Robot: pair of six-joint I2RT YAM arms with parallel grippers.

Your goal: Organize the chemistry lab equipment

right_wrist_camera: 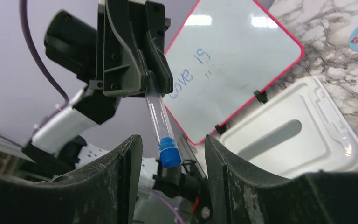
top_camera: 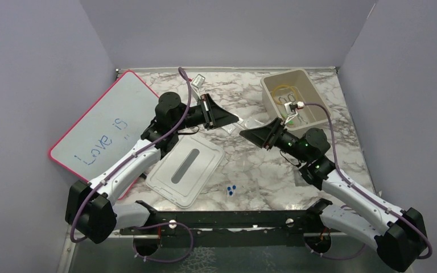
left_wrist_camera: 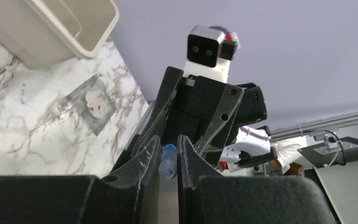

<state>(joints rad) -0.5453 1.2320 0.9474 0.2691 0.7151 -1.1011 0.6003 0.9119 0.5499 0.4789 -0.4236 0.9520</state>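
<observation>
- Lying at left: one whiteboard (top_camera: pixel 105 125), one white lid (top_camera: pixel 185 170) beside it.
- Left gripper (left_wrist_camera: pixel 168 149) clamps one clear, blue-capped tube (right_wrist_camera: pixel 158 119) above the table (top_camera: pixel 250 170).
- Right gripper (right_wrist_camera: pixel 172 138) gapes around the tube's cap, untouching.
- One beige bin (top_camera: pixel 270 91), far right, holds forceps (top_camera: pixel 289 105).

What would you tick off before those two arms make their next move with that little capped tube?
1. Left end effector clamped on the test tube: ok.
2. Right end effector open: ok.
3. Right fingers apart from the blue cap on both sides: ok.
4. Right end effector withdrawn from around the tube: not ok, the cap sits between its fingers.
5. Bin uncovered, lid lying on the table: ok.
6. Room for the tube inside the bin: ok.
</observation>
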